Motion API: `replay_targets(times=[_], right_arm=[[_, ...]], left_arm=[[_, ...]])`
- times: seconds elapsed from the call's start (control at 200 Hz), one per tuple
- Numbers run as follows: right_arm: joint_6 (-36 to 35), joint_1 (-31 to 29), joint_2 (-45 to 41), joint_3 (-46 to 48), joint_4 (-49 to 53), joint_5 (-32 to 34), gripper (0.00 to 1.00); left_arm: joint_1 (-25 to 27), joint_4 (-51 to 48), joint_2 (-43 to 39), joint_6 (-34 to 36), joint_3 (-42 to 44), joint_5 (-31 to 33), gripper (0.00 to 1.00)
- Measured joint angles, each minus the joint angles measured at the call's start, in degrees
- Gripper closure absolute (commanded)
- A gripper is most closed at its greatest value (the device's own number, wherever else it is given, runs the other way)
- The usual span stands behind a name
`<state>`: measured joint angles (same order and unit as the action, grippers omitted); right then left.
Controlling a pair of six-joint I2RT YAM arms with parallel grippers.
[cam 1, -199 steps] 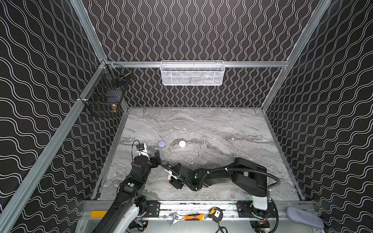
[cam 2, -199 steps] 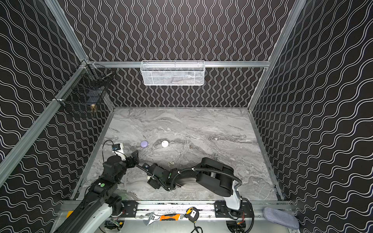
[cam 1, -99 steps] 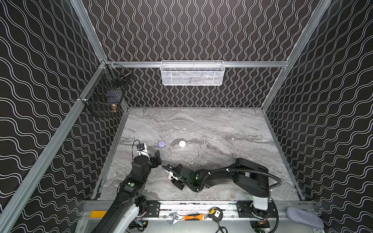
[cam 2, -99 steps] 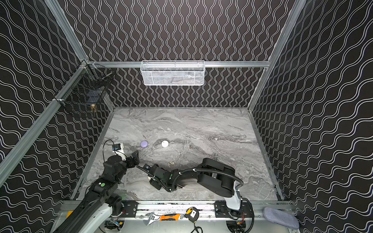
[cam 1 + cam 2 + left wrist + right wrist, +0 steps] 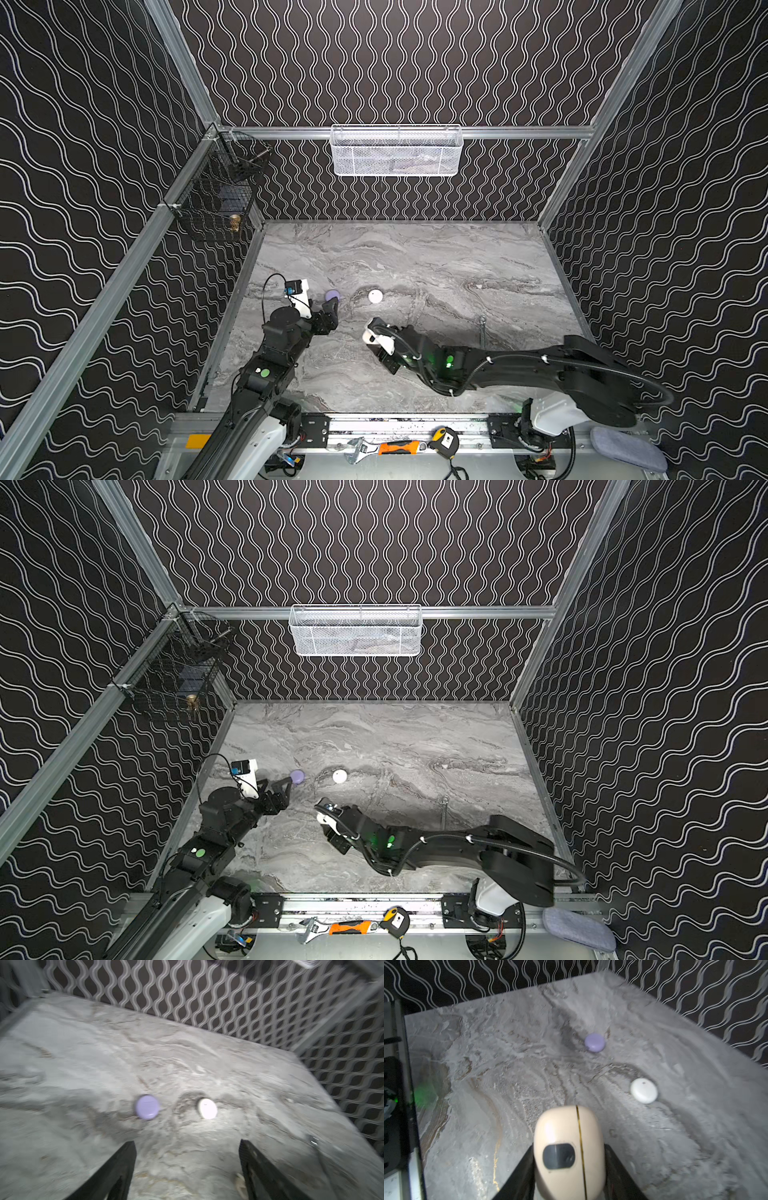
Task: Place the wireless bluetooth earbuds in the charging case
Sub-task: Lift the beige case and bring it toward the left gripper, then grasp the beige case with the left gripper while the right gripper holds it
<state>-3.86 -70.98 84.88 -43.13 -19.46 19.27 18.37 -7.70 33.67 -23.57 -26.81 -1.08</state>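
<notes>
the right pincer is gripping a cream case between its two black fingers, one pressing on each side. the case's lid is sitting closed, with a thin gold seam running down its face and a dark oval window beside the seam. the case is hanging clear above the grey marbled table.

the left pincer is standing wide open and holding nothing, its fingers pointing over bare table. in both top views it is hanging well above the left of the table, with one fingertip just beside a lavender case. this round case is lying closed and flat on the table. a white case, also closed, is lying near it on the right, the two apart.

a pale speck is lying on the table well to the right of the white case; it may be one of the earbuds, but it is showing too small to tell. a thin steel wrench is lying nearer the front, beyond the right arm.
</notes>
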Motion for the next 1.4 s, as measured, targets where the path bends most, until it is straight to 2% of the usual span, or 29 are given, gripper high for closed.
replay_targets(times=[0.16,0.325,0.44,0.591,0.756,0.986,1.246,1.401], right_arm=[[-7.5,-0.1,-7.8,5.2,-8.0,3.3,0.76],[-15.8,-0.1,-10.9,8.2,-16.6,7.0,0.77],[-21.8,-0.1,-11.1,8.7,-21.4,9.4,0.79],[-29.0,-0.1,-10.5,9.1,-26.4,12.0,0.8],[-33.7,-0.1,-11.5,9.4,-27.7,12.9,0.81],[-34.7,-0.2,-14.3,10.1,-27.2,10.5,0.81],[-34.7,-0.3,-15.4,11.1,-26.2,8.2,0.8],[-34.7,-0.6,-15.1,11.0,-26.1,7.2,0.8]], left_arm=[[0.0,1.5,2.7,-0.4,-2.1,-13.2,0.3],[0.0,5.8,4.1,-3.4,-2.1,-26.7,0.34],[0.3,10.2,3.8,-5.2,-1.4,-33.2,0.34],[1.7,15.4,3.4,-7.8,-0.5,-38.5,0.36],[6.3,18.4,4.5,-7.9,-0.7,-40.7,0.36],[14.2,16.7,6.9,-3.8,-3.8,-38.5,0.36],[15.4,13.6,9.4,0.0,-6.2,-35.5,0.39],[15.7,12.8,11.1,1.3,-7.0,-34.9,0.45]])
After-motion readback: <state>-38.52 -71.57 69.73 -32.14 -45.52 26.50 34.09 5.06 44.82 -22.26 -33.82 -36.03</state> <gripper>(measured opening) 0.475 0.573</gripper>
